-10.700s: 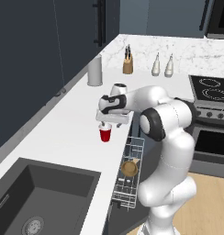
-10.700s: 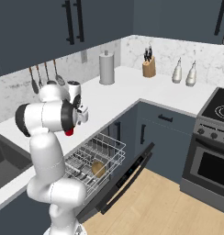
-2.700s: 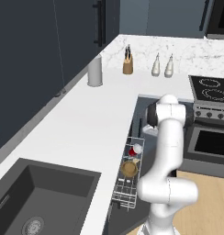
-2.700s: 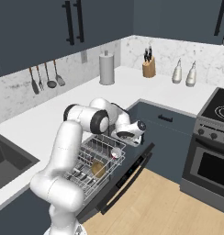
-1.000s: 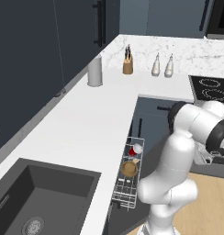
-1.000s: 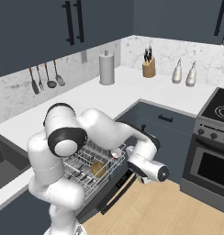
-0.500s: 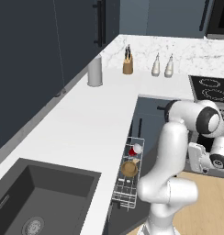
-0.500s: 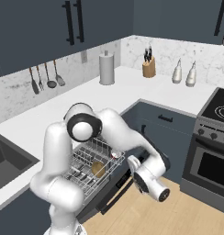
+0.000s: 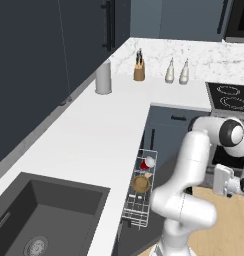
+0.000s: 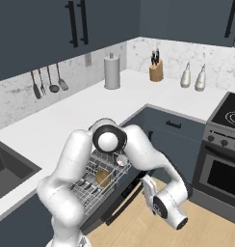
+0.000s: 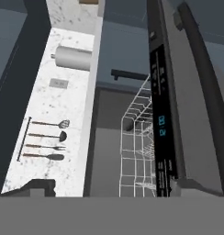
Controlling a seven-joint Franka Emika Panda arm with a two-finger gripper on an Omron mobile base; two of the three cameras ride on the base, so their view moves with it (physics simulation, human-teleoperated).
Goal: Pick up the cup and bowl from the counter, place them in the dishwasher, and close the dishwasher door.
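So the dishwasher point(image 10: 97, 185) is the thing to orient by here, it sits under the counter point(image 9: 89, 145) with its white wire rack point(image 9: 139, 192) pulled out and the dishwasher door point(image 10: 120, 198) hanging down and open in front of it. Both dishes are already in that rack: the cup point(image 9: 146, 163) is lying on its side toward the end of the rack nearer the oven point(image 10: 220, 169), red body with the white rim showing, and the bowl point(image 9: 141, 184) sits just beside it, further toward the sink point(image 9: 41, 220) end. From the right base view you can spot the bowl point(image 10: 103, 178) as a tan round thing in the wires, with the cup point(image 10: 122, 159) next to it, partly behind the arm. The arm reaches out past the open door's edge, and the gripper point(image 10: 147, 192) hangs low, out beyond the door on the floor side, jaws spread about as wide as they go with nothing between them. In the hand view, which is rolled sideways, the door's top edge with its control strip point(image 11: 160, 124) runs up the frame, the long black bar handle point(image 11: 203, 78) lies on the far side of it, and the rack's wires show between the door and the counter edge. Up on the counter well away from the dishwasher there's a grey canister point(image 9: 103, 77), a knife block point(image 9: 139, 71) and two bottles point(image 9: 176, 71) along the back wall.
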